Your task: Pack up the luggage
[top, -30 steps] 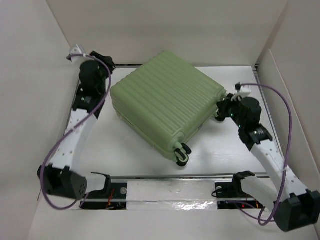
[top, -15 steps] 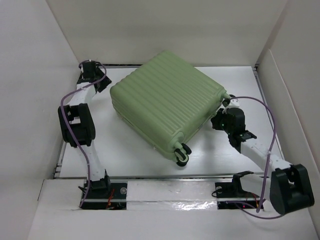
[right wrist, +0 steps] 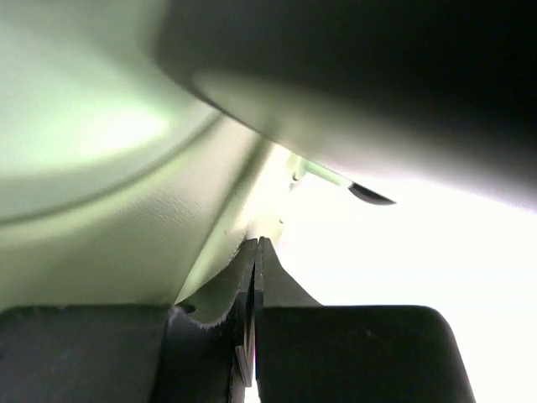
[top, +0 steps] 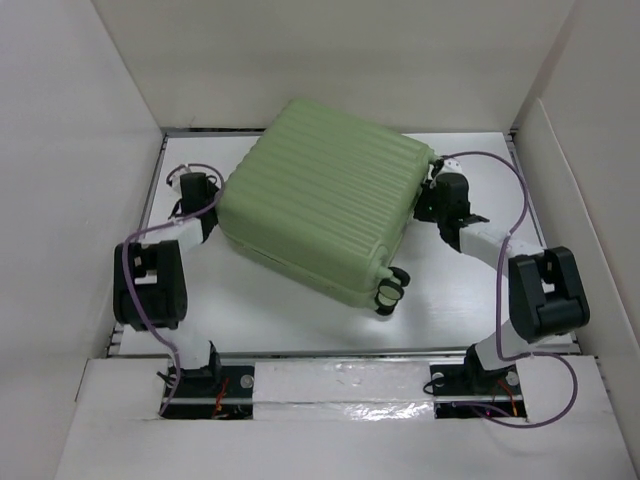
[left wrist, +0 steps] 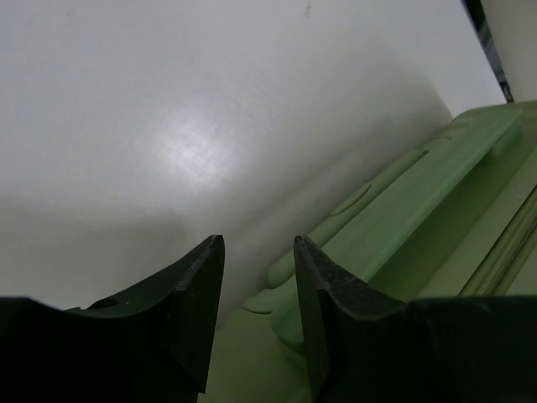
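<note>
The luggage [top: 320,205] is a large light-green ribbed suitcase, lying closed and flat on the white table, with its black-and-green wheels [top: 390,293] at the near right corner. My left gripper [top: 212,192] is at its left side. In the left wrist view the left gripper [left wrist: 256,239] is open and empty, and the green shell and its long handle [left wrist: 419,201] lie just beyond and under the fingers. My right gripper [top: 430,190] is at the suitcase's far right corner. In the right wrist view the right gripper [right wrist: 257,241] is shut, tips against the green shell [right wrist: 101,210].
White walls [top: 90,150] enclose the table on the left, back and right. A raised white ledge [top: 340,385] runs along the near edge between the two arm bases. A purple cable [top: 500,170] loops off the right arm.
The suitcase has turned nearly in place, wheels swinging right. The left gripper came from the back left corner to its left side; the right gripper stayed near its far right corner.
</note>
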Robot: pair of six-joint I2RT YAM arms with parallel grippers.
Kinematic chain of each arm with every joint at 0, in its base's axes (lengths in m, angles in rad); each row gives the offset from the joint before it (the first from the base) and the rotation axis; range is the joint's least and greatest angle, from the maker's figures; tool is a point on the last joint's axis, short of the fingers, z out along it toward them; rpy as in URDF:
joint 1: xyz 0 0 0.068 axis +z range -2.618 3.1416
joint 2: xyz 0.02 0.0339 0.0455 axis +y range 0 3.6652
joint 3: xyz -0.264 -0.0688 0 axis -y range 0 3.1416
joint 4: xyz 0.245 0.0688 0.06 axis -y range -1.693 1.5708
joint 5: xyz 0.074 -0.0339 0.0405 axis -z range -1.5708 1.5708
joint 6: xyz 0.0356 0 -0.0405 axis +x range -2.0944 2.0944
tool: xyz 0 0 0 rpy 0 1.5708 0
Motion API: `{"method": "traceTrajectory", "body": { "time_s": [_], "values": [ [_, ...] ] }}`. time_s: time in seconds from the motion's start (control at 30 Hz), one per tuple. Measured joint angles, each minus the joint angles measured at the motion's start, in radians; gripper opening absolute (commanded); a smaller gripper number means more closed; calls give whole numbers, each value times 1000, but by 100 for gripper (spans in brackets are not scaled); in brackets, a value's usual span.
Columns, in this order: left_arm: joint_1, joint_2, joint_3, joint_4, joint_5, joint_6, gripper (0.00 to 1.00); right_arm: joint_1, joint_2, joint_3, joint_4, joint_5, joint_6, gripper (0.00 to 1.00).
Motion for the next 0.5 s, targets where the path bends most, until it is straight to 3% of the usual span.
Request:
{"method": "traceTrajectory", "body": {
  "time_s": [0.23, 0.5],
  "values": [
    [-129, -386, -361, 16, -245, -6, 34, -13, 269, 385, -179, -47, -77, 1],
    [-574, -746, -546, -183, -515, 7, 35, -5, 663, 1056, -449, -150, -281, 4]
  ]
}}
